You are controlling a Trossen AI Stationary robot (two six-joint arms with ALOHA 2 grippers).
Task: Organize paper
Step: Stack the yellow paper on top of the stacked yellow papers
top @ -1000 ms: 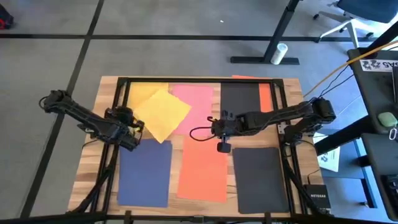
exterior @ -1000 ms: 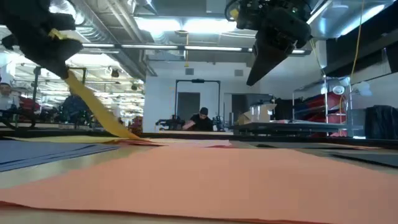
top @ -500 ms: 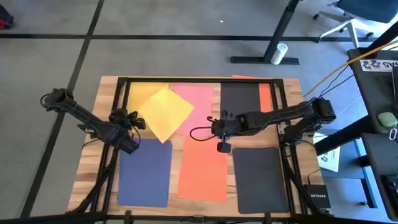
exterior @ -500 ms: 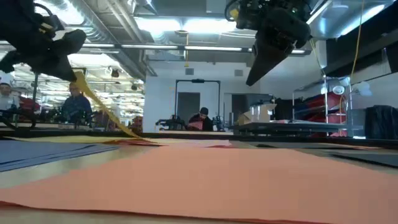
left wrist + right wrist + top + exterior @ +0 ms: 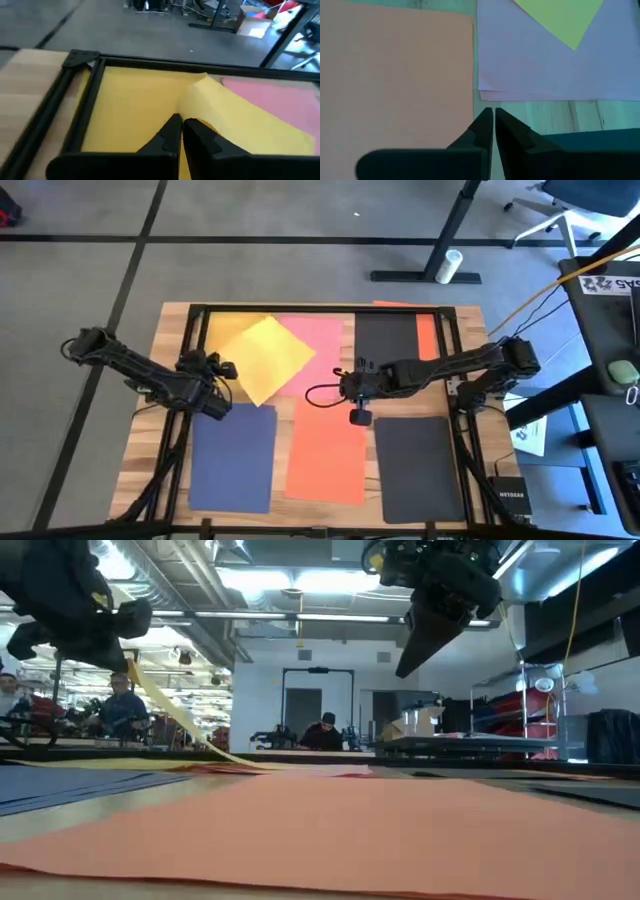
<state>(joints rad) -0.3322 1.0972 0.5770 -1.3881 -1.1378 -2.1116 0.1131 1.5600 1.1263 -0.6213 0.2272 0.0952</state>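
While our left gripper is clamping its jaws on a corner of the tilted yellow sheet, lifting that edge over the far-left yellow and pink sheets, our right gripper is hovering, jaws together, above the orange sheet at the table centre.

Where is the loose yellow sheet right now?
In the high view the tilted yellow sheet sits at the table's far left, overlapping the pink sheet and a flat yellow sheet, one corner pinched by the left pincer.
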